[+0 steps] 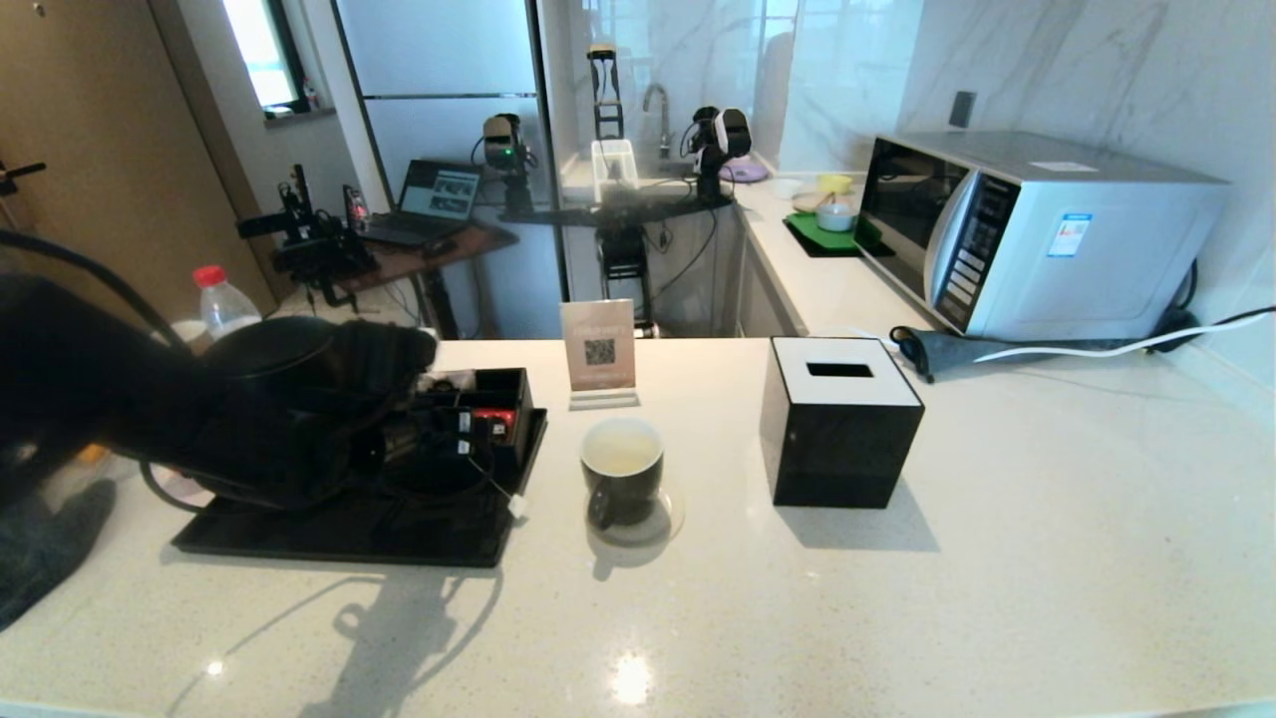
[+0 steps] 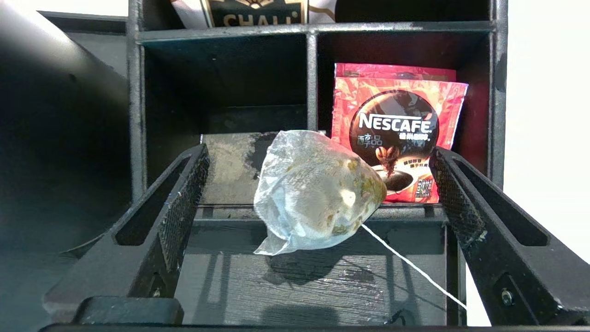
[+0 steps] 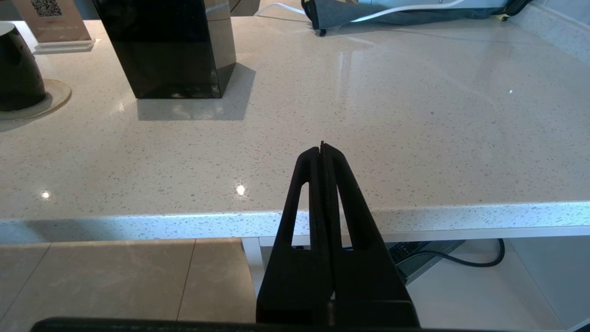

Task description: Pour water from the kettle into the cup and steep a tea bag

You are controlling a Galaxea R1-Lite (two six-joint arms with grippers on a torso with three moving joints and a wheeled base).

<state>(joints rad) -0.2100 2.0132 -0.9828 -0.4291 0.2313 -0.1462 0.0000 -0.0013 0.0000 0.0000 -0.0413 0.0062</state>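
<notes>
A pale speckled kitchen counter (image 1: 897,598), with a microwave (image 1: 1037,234) along the marble wall and a black tissue box (image 1: 840,424) in the middle. Seen from the head: the cup (image 1: 622,481) on a clear coaster (image 1: 666,524), already holding pale water (image 1: 622,451), so pouring looks finished. To its left, a black tray (image 1: 339,534) carrying the kettle (image 1: 264,351) and a compartment organiser (image 1: 498,394). Left arm low over this tray, hiding much of it.

Seen from the left wrist: left gripper (image 2: 318,193) spread wide, one finger on each side of the tea bag (image 2: 315,191), not touching it. The bag apparently resting at the organiser's front edge, its white string (image 2: 410,265) trailing away over the tray. A red Nescafé packet (image 2: 396,133) upright in the compartment behind. Probably lined up this way so the fingers can close on the mesh.

Seen from the right wrist: right gripper (image 3: 322,148) pressed fully together, empty, parked just off the counter edge, well apart from the cup.
</notes>
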